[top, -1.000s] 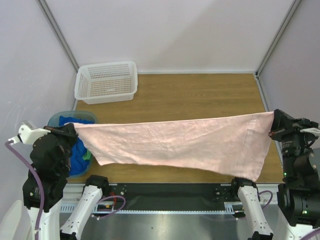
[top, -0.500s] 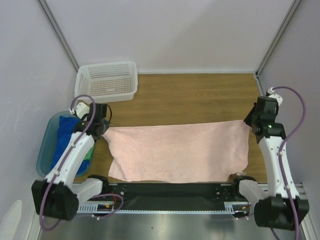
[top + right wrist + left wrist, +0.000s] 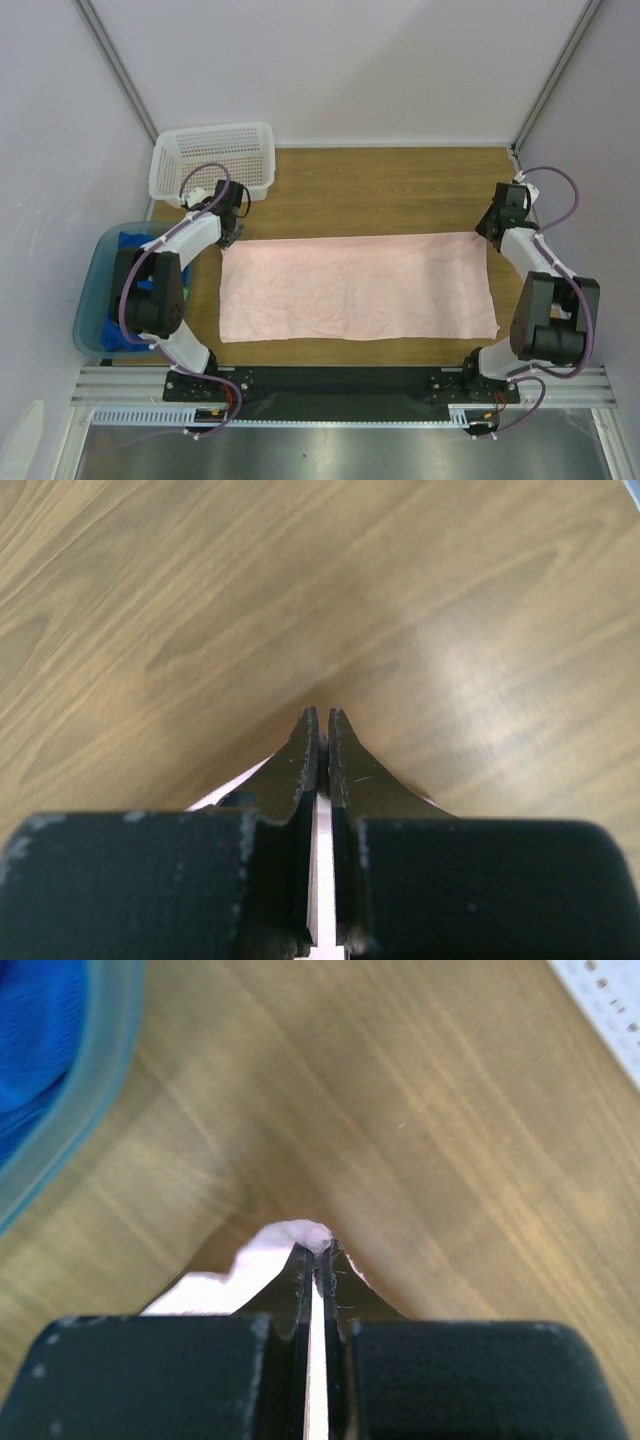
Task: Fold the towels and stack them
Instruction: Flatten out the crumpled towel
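Note:
A pink towel (image 3: 355, 288) lies spread flat on the wooden table. My left gripper (image 3: 231, 236) is down at the towel's far left corner and shut on it; in the left wrist view that corner (image 3: 297, 1234) bunches up at the closed fingertips (image 3: 318, 1253). My right gripper (image 3: 487, 232) is down at the far right corner and shut on it; in the right wrist view a thin strip of pink towel (image 3: 322, 880) shows between the closed jaws (image 3: 322, 720).
A white perforated basket (image 3: 213, 162) stands at the far left of the table. A teal bin (image 3: 93, 290) with blue cloth (image 3: 128, 275) sits on the table's left end; its rim (image 3: 70, 1090) shows in the left wrist view.
Both grippers carried the towel from hanging stretched near the front edge, away from the bases, and lowered it. It now lies flat on the table with the grippers at its far corners.

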